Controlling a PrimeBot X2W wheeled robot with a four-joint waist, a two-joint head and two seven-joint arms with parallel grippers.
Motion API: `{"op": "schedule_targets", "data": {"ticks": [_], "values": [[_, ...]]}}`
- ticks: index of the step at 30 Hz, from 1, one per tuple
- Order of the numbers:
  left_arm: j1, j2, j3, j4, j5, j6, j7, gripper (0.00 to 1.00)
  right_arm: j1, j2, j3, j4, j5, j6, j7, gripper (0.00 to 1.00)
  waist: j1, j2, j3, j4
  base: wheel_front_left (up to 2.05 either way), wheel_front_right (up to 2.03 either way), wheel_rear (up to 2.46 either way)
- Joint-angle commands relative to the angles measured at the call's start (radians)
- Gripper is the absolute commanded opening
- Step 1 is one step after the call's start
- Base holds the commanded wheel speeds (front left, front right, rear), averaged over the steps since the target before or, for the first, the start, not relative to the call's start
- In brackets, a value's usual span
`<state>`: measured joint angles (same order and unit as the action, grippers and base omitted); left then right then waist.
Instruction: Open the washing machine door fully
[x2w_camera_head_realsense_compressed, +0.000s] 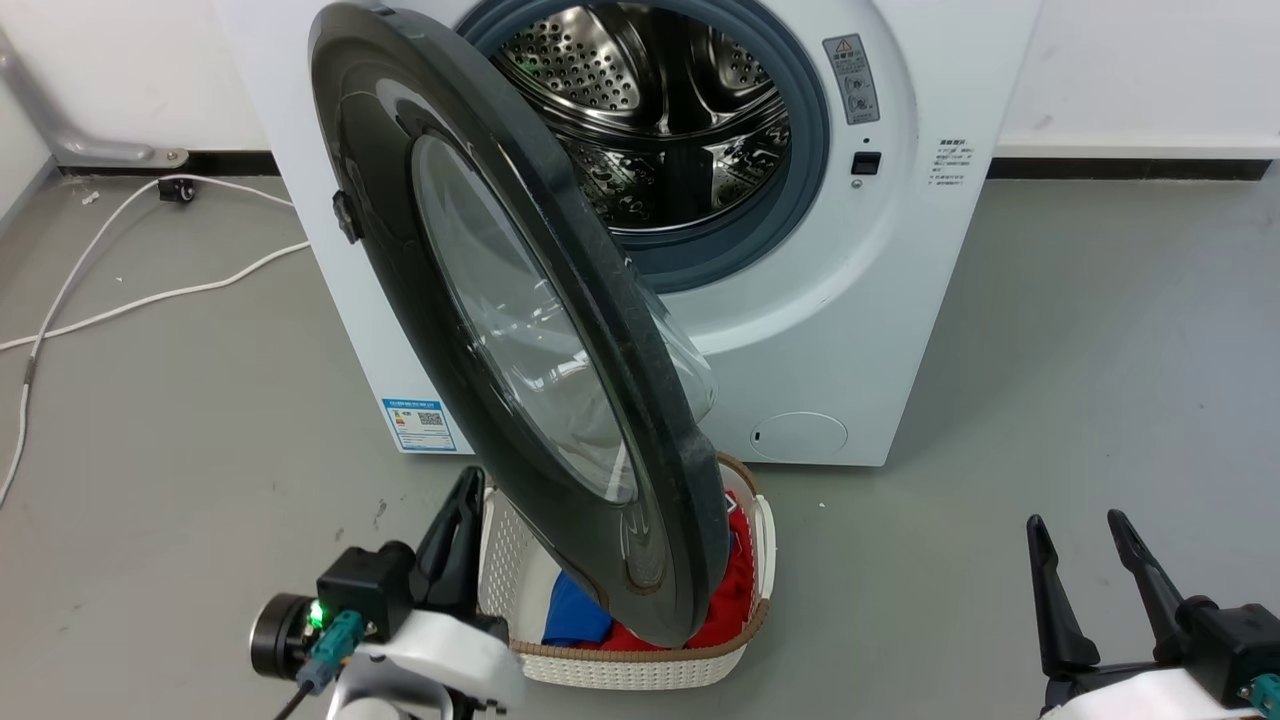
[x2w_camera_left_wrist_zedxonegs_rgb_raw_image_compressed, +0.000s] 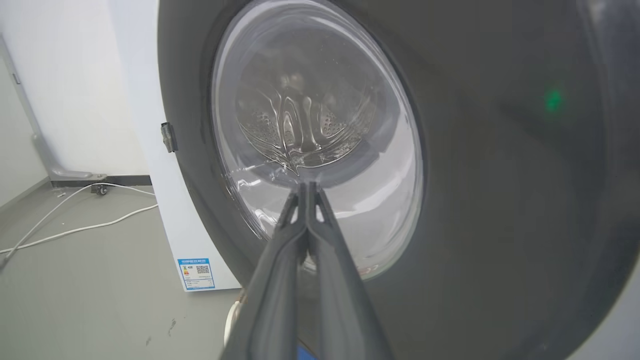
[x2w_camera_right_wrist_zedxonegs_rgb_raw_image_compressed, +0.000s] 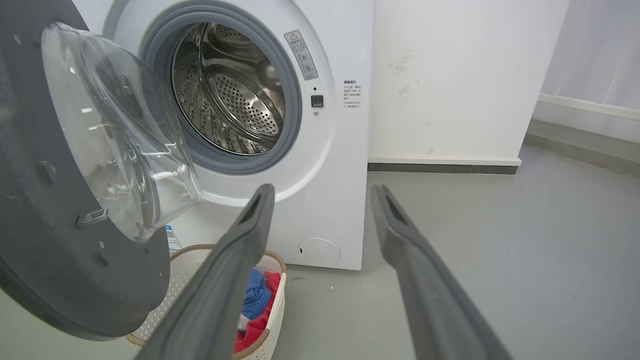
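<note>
Grey floor (x2w_camera_head_realsense_compressed: 150, 450), white wall behind. Near: left gripper (x2w_camera_head_realsense_compressed: 455, 545) clenched, empty, tips at outer face of washing machine door (x2w_camera_head_realsense_compressed: 520, 330); contact unclear. Right gripper (x2w_camera_head_realsense_compressed: 1075, 520) released, low right, well apart from door. Laundry basket (x2w_camera_head_realsense_compressed: 620, 665) under door's free edge. Door roughly half open, hinged at left of washing machine (x2w_camera_head_realsense_compressed: 850, 300); drum (x2w_camera_head_realsense_compressed: 660, 110) exposed. Judgement: further swing goes toward left arm, so clear it, then push inner rim near free edge, steadily, off glass bowl.
</note>
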<state>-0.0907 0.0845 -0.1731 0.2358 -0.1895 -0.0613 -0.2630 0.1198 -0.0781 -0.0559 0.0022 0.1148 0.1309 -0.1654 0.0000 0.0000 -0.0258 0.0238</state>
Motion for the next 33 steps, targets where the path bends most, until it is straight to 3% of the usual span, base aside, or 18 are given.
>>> {"op": "schedule_targets", "data": {"ticks": [1, 9, 18, 25, 33], "values": [[-0.02, 0.004, 0.002, -0.008, 0.001, 0.0, -0.003, 0.0, 0.003, 0.005, -0.001, 0.001, 0.004, 0.0, -0.002, 1.0, 0.0, 0.0, 0.001, 0.0, 0.0, 0.0, 0.0], [-0.101, 0.013, 0.013, -0.14, -0.002, 0.014, 0.008, 0.0, -0.003, 0.007, -0.002, 0.004, -0.001, 0.0, 0.006, 1.0, 0.0, 0.0, -0.001, 0.001, 0.0, 0.0, 0.0], [-0.238, 0.009, -0.026, -0.42, 0.013, 0.017, 0.098, 0.0, 0.006, 0.009, -0.012, 0.007, -0.001, 0.0, 0.003, 1.0, 0.0, 0.0, -0.002, 0.008, 0.0, 0.0, 0.0], [-0.306, -0.018, -0.171, -0.592, -0.023, -0.003, 0.197, 0.0, 0.004, 0.01, -0.011, 0.012, -0.001, 0.0, 0.006, 1.0, 0.0, 0.0, 0.0, 0.016, 0.0, 0.0, 0.0], [-0.239, -0.031, -0.401, -0.62, -0.113, -0.02, 0.299, 0.0, -0.002, 0.005, -0.016, 0.017, 0.005, 0.0, 0.001, 1.0, 0.0, 0.0, 0.013, 0.024, 0.0, 0.0, 0.0]]}}
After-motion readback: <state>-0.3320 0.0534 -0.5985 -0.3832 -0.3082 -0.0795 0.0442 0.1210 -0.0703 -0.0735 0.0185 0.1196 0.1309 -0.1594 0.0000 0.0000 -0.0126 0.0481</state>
